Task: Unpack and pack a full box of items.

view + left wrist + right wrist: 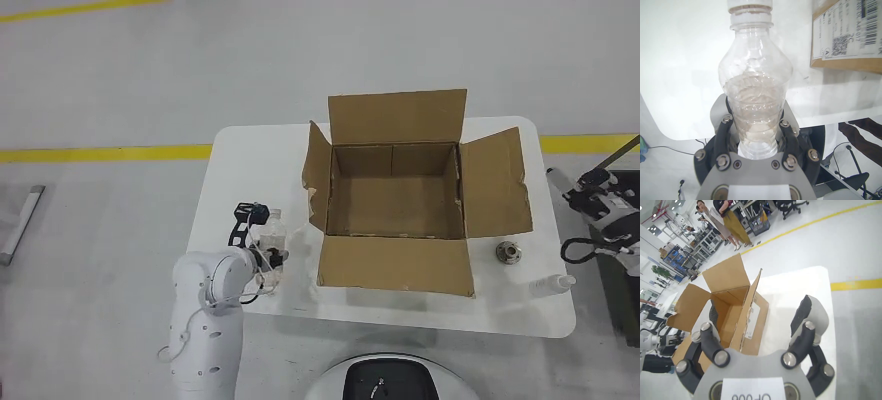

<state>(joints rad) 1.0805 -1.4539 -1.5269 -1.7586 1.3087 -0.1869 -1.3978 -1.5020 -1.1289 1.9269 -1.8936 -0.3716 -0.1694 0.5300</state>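
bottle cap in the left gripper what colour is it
White cap on the clear bottle; the left wrist view shows it best.

Bright, even overhead light. Table (250, 170) washed near white. Soft shadow inside box (395, 205). Glints on bottle (755, 75). Wrist views bow at edges.

the white table (240, 160) with rounded corners carries an open cardboard box (395, 205) across its middle, all four flaps spread outward. right of the box's near corner lies a small round metal part (510, 251), and nearer still, close to the near right corner, a small white bottle (552, 286) lies on its side. just left of the box is a clear bottle (272, 238); whether it rests on the tabletop cannot be told.
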